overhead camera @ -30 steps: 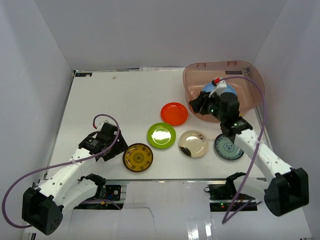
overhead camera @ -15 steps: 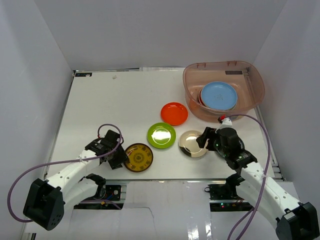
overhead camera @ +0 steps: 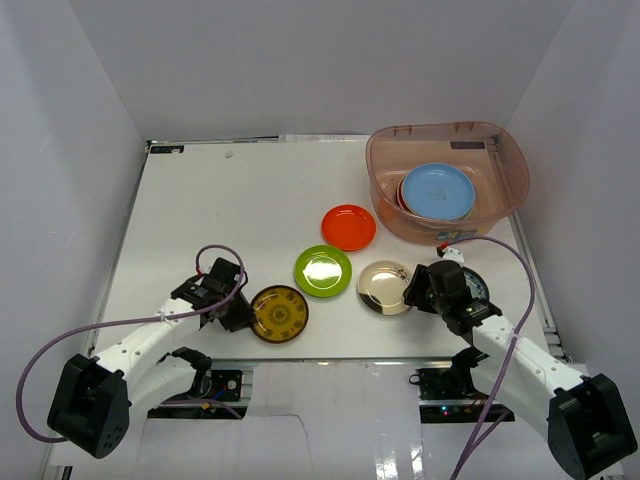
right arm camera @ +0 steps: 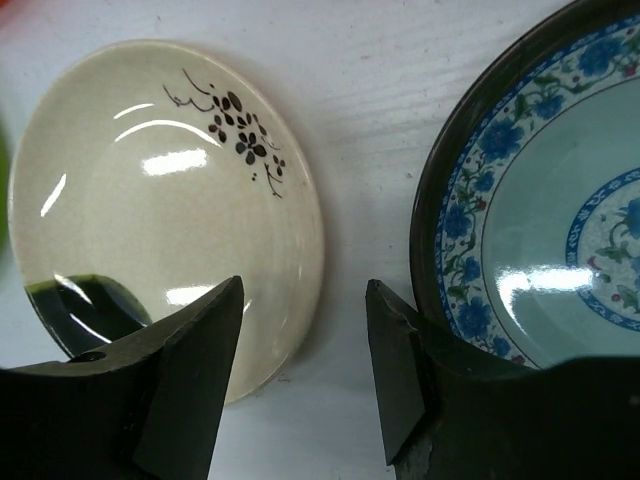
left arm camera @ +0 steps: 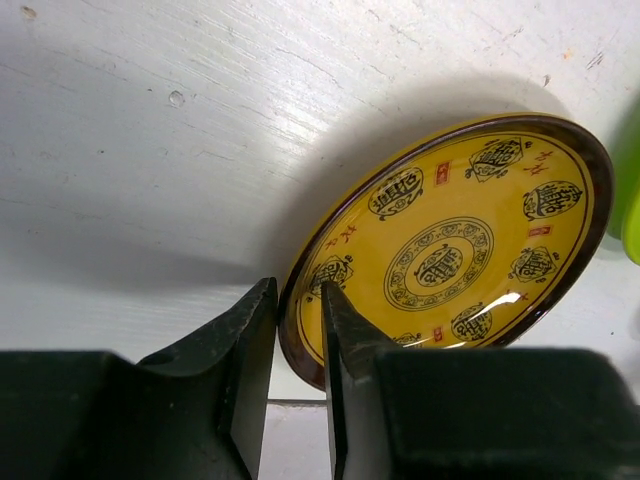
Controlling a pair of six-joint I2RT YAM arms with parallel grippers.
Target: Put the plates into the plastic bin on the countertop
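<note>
Lying outside the part-filled bin (overhead camera: 440,128), five plates (overhead camera: 322,270); yellow plate (left arm camera: 450,260) pinched by left hand (left arm camera: 297,295) at nine o'clock, right hand (right arm camera: 303,290) open, empty.

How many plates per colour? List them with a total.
Light blue round plate: 1
Orange round plate: 1
Green round plate: 1
Cream round plate: 1
Brown-yellow round plate: 1
Teal patterned round plate: 1
Red-rimmed round plate beneath blue: 1
Total: 7 visible.

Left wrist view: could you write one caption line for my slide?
Left gripper straddling the rim of the yellow plate on the countertop.
</note>
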